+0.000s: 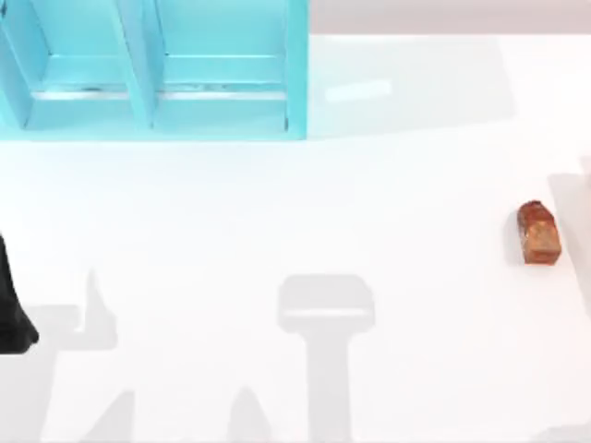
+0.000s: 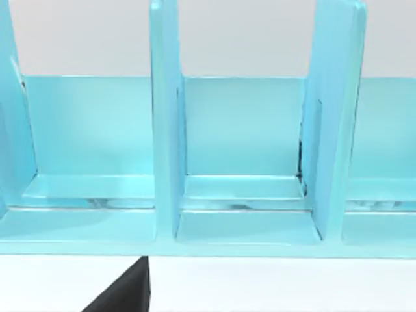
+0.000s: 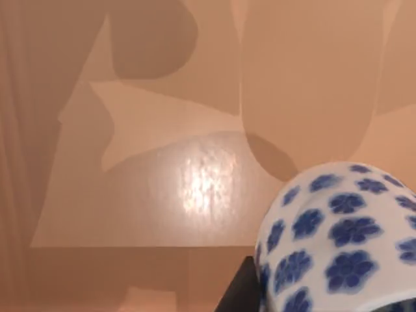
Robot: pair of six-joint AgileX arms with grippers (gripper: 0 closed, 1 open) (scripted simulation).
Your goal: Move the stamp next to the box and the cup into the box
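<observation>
Left arm: parked at the left edge of the table point(image 1: 277, 212) in the top view, a dark shape. I cannot tell if its hand is open or closed.
Shelf: the big turquoise shelf unit point(image 2: 166, 162) stands straight in front of the left arm's camera.
Right gripper: a dark finger point(image 3: 239, 292) touches the cup's side. I cannot tell if the hand is gripping or has let go.
Cup: the white cup point(image 3: 338, 240) with blue flowers is right up against the right hand, over a shiny tan inside.
Box: the tan inside point(image 3: 162, 162) looks like the box, just below the hand.
Stamp: the reddish-brown stamp point(image 1: 538, 233) lies on the table at the right side, next to a pale edge point(image 1: 577, 221), maybe the box.
</observation>
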